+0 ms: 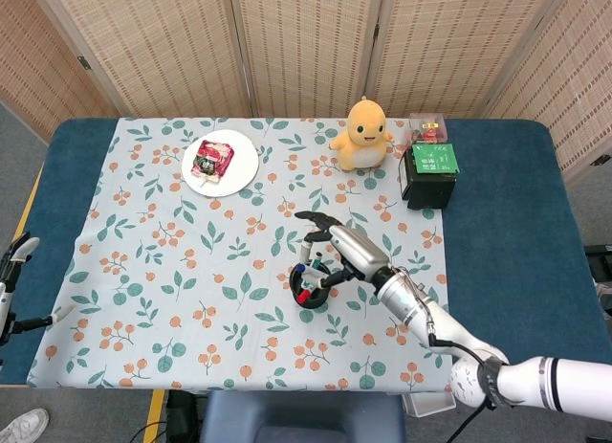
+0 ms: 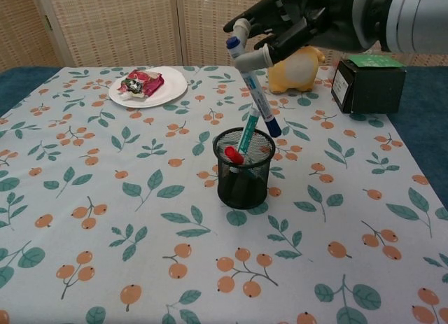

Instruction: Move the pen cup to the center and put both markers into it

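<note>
A black mesh pen cup (image 2: 243, 170) (image 1: 312, 286) stands near the middle of the floral cloth, with a green-and-white marker and a red-capped one (image 2: 246, 136) leaning inside it. My right hand (image 2: 294, 26) (image 1: 337, 247) hovers above the cup and pinches a white marker with blue ends (image 2: 253, 89). That marker slants down, its lower blue tip just over the cup's rim. My left hand (image 1: 13, 271) shows only at the far left edge of the head view, off the table, holding nothing.
A white plate with a red wrapped snack (image 2: 145, 86) sits at the back left. An orange plush toy (image 2: 301, 54) and a black box with a green top (image 2: 369, 82) stand at the back right, behind my right arm.
</note>
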